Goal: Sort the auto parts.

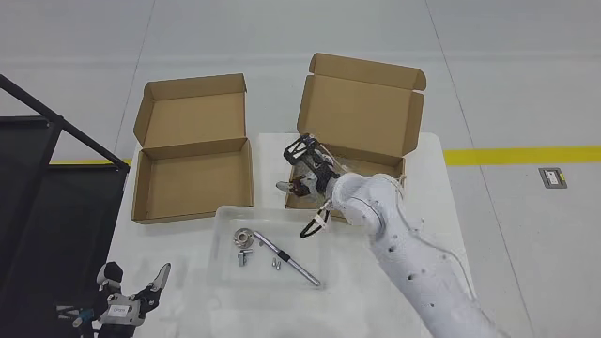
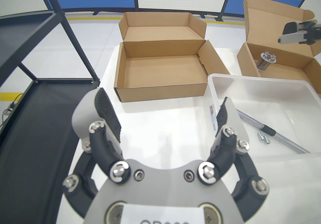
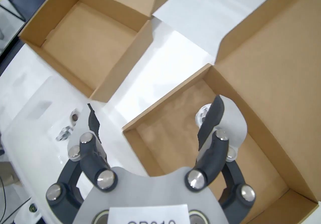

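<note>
Early in the sort, by the look of it. Done so far: one flanged metal cylinder (image 2: 267,59), standing on its end in the cardboard box (image 1: 362,117) just beyond the far right corner of the clear tray (image 1: 225,211).

Left to sort, inside the tray: a round metal fitting (image 1: 243,238), a long rod with a dark grip (image 1: 286,255) and a pair of small bolts (image 2: 263,137) beside it. Nothing yet in the second box (image 1: 192,183), just beyond the tray's far left corner.

Right hand (image 3: 154,105) poised over the box beyond the tray's far right corner, spread wide and holding nothing, the cylinder close under one finger. Left hand (image 2: 163,99) raised over the white bench (image 1: 188,272), off the tray's near left corner, also spread wide and holding nothing.

A black rack (image 1: 47,197) farther out on the tray's left side, well apart from it.

Likely nuisances: the tray's raised walls for any low approach, the bolts small and close against the rod, and the upright lids at the far sides of both boxes, away from the tray.
</note>
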{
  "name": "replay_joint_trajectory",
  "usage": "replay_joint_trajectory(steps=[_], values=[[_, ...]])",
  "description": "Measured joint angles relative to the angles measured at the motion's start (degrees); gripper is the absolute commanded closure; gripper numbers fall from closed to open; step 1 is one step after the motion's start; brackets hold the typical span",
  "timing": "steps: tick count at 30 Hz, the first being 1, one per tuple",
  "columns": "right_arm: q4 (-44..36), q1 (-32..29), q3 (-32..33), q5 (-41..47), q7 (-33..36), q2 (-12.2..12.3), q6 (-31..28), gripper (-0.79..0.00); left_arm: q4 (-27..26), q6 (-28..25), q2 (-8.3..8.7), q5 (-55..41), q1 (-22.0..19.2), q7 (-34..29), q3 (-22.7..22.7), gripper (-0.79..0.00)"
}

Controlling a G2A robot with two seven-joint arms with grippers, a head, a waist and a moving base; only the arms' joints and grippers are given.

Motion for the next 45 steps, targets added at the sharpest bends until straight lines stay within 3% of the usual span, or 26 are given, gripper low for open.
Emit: replay_joint_trajectory(steps=[4,9,15,21,30,32,33,34,45], values=[[-13.5,-6.7,0.4,0.7,8.4,1.2,-4.6,-0.785,0.0,0.0,0.0,0.0,0.0,0.0,0.0,-0.785],[-16.9,-7.6,-4.0,1.5,15.6,1.1,-7.6,-0.785,0.0,0.0,0.0,0.0,0.0,0.0,0.0,-0.785],[-9.9,-2.8,-11.5,3.2,19.1,-0.5,-7.7,-0.785,0.0,0.0,0.0,0.0,0.0,0.0,0.0,-0.785],[1.9,3.4,-19.1,-0.1,21.7,-3.1,-3.1,-0.785,0.0,0.0,0.0,0.0,0.0,0.0,0.0,-0.785],[12.7,7.4,-25.8,-2.2,21.7,-6.5,1.2,-0.622,0.0,0.0,0.0,0.0,0.0,0.0,0.0,-0.785],[14.6,7.8,-26.9,-2.6,22.3,-7.2,1.8,-0.526,0.0,0.0,0.0,0.0,0.0,0.0,0.0,-0.785],[15.8,8.2,-27.4,-2.6,22.4,-7.6,2.1,-0.403,0.0,0.0,0.0,0.0,0.0,0.0,0.0,-0.785],[16.6,8.4,-27.6,-2.5,22.4,-7.9,2.4,-0.379,0.0,0.0,0.0,0.0,0.0,0.0,0.0,-0.785],[25.2,10.6,-29.4,-0.7,20.8,-11.1,3.3,-0.357,0.0,0.0,0.0,0.0,0.0,0.0,0.0,-0.785]])
